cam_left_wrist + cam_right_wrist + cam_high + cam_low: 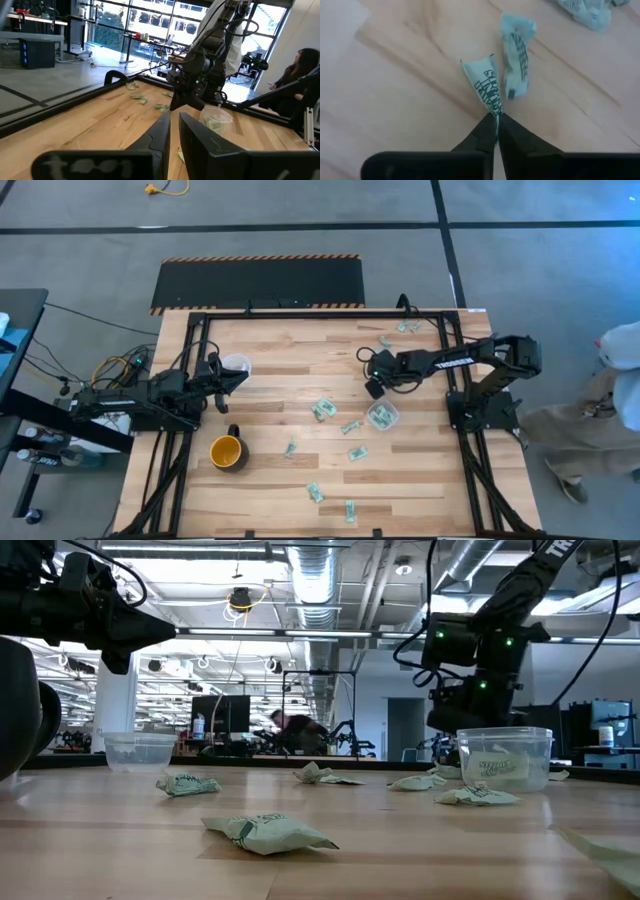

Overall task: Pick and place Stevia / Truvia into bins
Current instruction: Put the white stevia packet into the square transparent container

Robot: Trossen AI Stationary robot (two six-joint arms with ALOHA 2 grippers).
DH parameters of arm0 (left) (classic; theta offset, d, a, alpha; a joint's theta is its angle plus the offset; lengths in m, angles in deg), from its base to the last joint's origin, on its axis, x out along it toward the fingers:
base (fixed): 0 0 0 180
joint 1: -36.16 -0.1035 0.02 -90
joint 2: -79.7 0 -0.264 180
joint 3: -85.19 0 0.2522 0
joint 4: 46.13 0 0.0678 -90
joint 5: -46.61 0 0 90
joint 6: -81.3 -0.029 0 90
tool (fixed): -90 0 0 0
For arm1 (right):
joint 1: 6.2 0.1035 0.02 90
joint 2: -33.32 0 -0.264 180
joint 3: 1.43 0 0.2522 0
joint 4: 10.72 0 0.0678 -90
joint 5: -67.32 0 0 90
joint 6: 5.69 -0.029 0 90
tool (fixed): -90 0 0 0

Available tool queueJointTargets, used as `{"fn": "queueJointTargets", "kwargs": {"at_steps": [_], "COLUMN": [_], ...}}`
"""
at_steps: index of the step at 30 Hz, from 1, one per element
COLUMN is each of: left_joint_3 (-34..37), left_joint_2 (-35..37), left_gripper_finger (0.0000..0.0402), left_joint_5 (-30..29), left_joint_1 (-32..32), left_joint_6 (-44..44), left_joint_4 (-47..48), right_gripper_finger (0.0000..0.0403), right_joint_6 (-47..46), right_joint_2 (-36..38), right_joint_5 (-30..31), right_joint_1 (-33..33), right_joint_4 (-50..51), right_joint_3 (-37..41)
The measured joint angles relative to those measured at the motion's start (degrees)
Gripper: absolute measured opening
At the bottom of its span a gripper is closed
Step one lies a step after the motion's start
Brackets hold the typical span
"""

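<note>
A: Right gripper (496,116) fingers are clenched on the corner of one Stevia sachet (486,85). It still lies on the tabletop, long axis running straight out ahead of the fingers. A second sachet (518,55) sits just beside it on the tabletop, not gripped as far as I can tell.

B: Where's that on the tabletop?

A: Right half, toward the far edge. In the high view the right gripper (375,388) is just on the far-left side of the right bin (381,416). So the drop target lies a short way back toward the near-right of the fingers. Judgement: a lift, a small shift that way and a release finishes this one.

B: Arm pose?

A: Right arm is stretched in from the right edge, wrist bent down, fingers pointing at the tabletop. Low view shows the gripper down low just behind that bin (503,757), which already holds at least one sachet.

B: Left side?

A: Left gripper (226,379) waits near the left edge, next to the left bin (236,365), arm raised and level. Fingers (162,134) nearly together with a narrow gap, holding nothing.

B: Remaining stock?

A: Loose sachets (322,409) scattered across the middle and near part of the tabletop, a few at the far-right corner. Most lie nearer the right arm. Yellow mug (228,451) sits near-left, not a target.
</note>
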Motion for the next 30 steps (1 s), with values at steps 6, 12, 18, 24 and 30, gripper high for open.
{"fn": "queueJointTargets", "kwargs": {"at_steps": [6, 12, 18, 24, 30], "left_joint_3": [0.0, 0.0, 0.0, 0.0, 0.0], "left_joint_2": [0.0, 0.0, 0.0, 0.0, 0.0], "left_gripper_finger": [0.0027, 0.0027, 0.0027, 0.0027, 0.0027], "left_joint_5": [0.0, 0.0, 0.0, 0.0, 0.0], "left_joint_1": [0.0, 0.0, 0.0, 0.0, 0.0], "left_joint_6": [0.0, 0.0, 0.0, 0.0, 0.0], "left_joint_4": [0.0, 0.0, 0.0, 0.0, 0.0], "right_gripper_finger": [0.0006, 0.0004, 0.0002, 0.0002, 0.0001], "right_joint_6": [-0.7, -5.0, -8.1, -13.5, -19.6], "right_joint_2": [0.5, 4.3, 11.2, 16.2, 17.1], "right_joint_5": [1.7, 8.6, 6.3, 0.9, -1.0], "right_joint_1": [4.3, 9.2, 14.3, 22.5, 29.8], "right_joint_4": [10.3, 20.1, 21.8, 22.7, 23.8], "right_joint_3": [-4.4, -8.9, -10.0, -10.1, -10.0]}}
